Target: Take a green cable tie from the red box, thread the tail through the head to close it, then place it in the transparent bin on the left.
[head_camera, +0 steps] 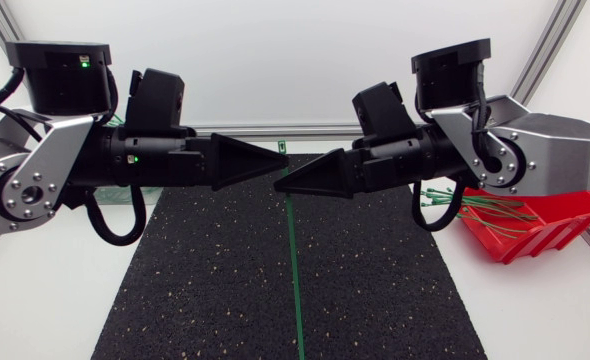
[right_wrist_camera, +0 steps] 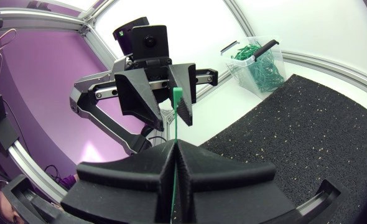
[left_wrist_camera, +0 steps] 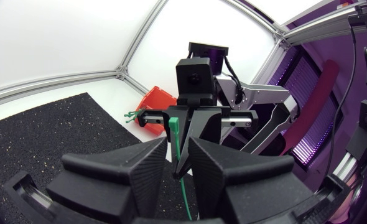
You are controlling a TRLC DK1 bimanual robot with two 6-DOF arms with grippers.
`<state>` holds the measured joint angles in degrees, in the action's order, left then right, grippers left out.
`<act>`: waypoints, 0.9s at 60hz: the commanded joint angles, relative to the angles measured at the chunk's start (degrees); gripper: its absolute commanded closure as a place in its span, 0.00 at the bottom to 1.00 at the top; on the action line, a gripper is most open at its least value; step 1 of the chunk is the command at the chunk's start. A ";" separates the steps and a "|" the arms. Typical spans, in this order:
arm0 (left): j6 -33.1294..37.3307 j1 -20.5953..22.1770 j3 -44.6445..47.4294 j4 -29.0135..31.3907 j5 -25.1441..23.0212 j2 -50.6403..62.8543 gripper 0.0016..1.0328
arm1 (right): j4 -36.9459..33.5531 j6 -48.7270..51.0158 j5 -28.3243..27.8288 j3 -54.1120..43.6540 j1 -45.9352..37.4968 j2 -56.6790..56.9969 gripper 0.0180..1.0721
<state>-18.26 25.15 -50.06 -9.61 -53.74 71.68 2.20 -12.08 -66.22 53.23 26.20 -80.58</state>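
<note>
Green cable tie pinched in the right gripper, its head between the parted fingers of the left gripper; threading not begun, so the left should next clamp the head.

**Two hands nose to nose over the middle of the mat**

The mat lies along the middle of the desk. Above it the left hand, from the left side, and the right hand, from the right, meet tip to tip. The cable tie is pinched in the right hand, with its head end between the left hand's parted fingers and its tail running forward over the mat. The box, with more ties in it, stands right of the mat, under the right arm. The bin stands on the desk past the mat's left edge.
</note>
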 commanded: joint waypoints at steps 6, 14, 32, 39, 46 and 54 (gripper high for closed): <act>-2.30 -0.10 1.90 -2.87 -0.67 0.39 0.92 | 1.49 -2.07 0.03 -1.47 0.26 0.86 0.94; -4.15 -0.27 2.78 -5.34 -0.67 0.48 0.97 | 1.67 -2.07 0.03 -1.64 0.17 0.95 0.94; -4.59 0.43 2.95 -5.25 -1.37 0.65 0.97 | 1.93 -2.25 0.21 -1.82 0.35 1.03 0.94; -4.59 0.43 2.87 -4.98 -1.37 0.74 0.97 | 2.73 -2.34 0.56 -2.17 0.87 1.21 0.94; -4.68 0.52 2.87 -4.98 -1.55 0.74 0.97 | 3.25 -2.16 2.06 -2.61 2.90 0.86 0.94; -4.68 0.69 2.87 -4.98 -1.64 0.57 0.97 | 4.48 -2.25 2.85 -3.22 4.04 1.12 0.94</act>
<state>-21.47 25.19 -48.36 -13.89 -54.57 71.68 5.93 -13.37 -63.22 51.70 28.49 -79.99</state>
